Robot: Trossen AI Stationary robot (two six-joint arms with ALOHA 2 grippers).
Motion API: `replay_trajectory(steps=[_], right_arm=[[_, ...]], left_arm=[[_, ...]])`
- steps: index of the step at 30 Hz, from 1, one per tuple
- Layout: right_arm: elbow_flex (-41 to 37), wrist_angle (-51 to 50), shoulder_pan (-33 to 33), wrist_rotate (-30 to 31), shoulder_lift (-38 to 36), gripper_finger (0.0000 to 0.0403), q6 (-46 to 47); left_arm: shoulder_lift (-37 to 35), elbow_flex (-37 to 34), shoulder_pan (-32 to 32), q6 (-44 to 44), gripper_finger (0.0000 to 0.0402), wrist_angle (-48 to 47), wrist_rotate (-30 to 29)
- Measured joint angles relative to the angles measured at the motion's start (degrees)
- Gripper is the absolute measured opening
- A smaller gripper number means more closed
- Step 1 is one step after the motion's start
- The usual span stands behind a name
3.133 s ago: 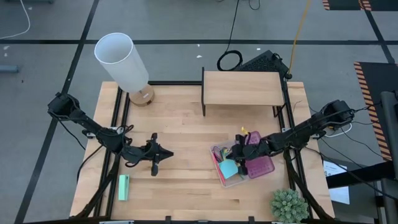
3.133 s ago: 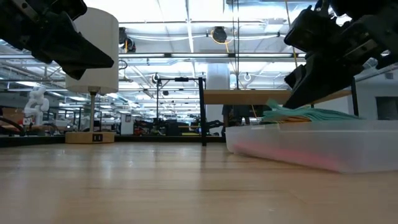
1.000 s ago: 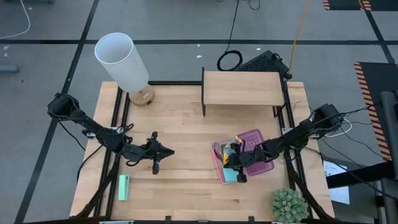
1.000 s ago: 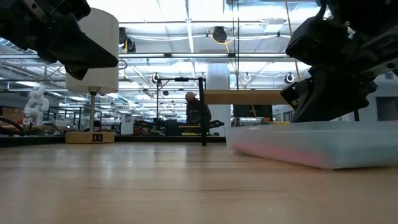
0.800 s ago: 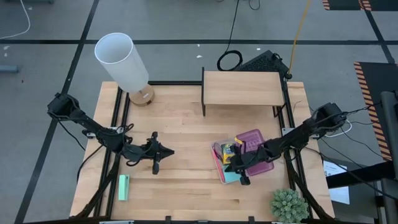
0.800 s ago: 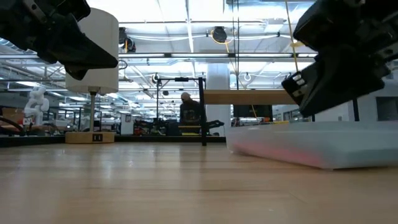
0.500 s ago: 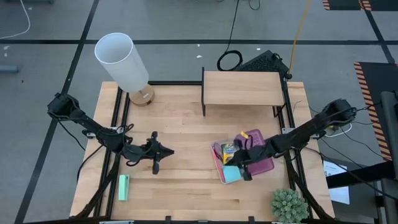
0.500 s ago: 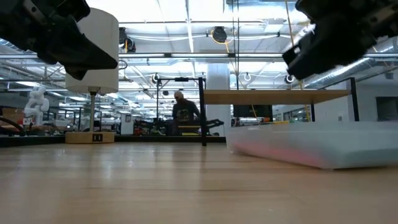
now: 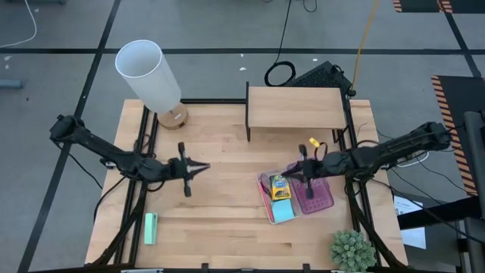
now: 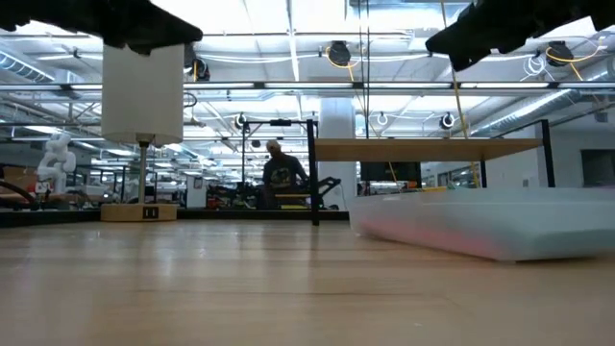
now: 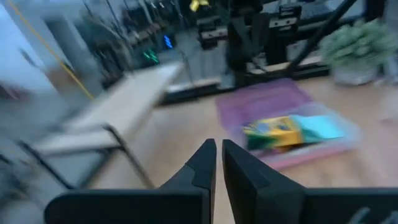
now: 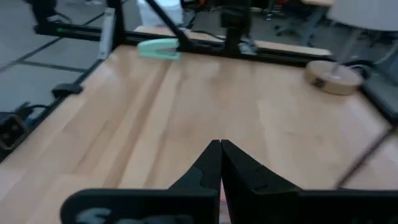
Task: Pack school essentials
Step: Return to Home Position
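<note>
While the level camera across the light wooden bench (image 9: 227,152) shows only a frosted side wall of the clear plastic case (image 10: 500,231), nothing inside it can be read from there, and my left wrist picture is smeared. From above, the case sits right of the bench's middle with its purple lid (image 9: 314,193) laid open beside it. Inside lie the yellow crayon box (image 9: 279,186) and, touching it on the near side, the light-blue square note pad (image 9: 283,210); a pink strip runs along the case's left edge, too thin for me to say what it is. Any smaller stationery I cannot make out.

My right end effector (image 9: 305,168) hangs above the far edge of the case, fingers pressed together and holding nothing, the arm stretched in from the right side. My left end effector (image 9: 198,167) hovers left of centre, well apart from the case, its fingers likewise closed on nothing.
</note>
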Motion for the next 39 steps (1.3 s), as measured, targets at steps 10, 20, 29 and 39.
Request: replay_trajectory(steps=[10, 20, 29, 39], right_arm=[[0.0, -13.31, -4.26, -0.04, -11.91, 0.0, 3.07], [0.0, -24.14, -4.29, 1.97, -14.89, 0.0, 11.27], [-0.21, -20.44, -4.27, 1.47, -15.42, 0.0, 5.15], [-11.1, -2.47, -4.24, -4.66, -17.82, 0.0, -0.46]], left_arm=[[-7.62, 0.0, 0.61, 0.28, 0.0031, -1.35, -2.17], [-7.31, 0.0, -0.4, -5.79, 0.0031, -9.17, -0.71], [-9.08, -0.02, -0.74, -7.5, 0.003, -13.66, -1.82], [-10.83, -6.61, 0.12, -6.69, 0.003, -4.81, 5.6]])
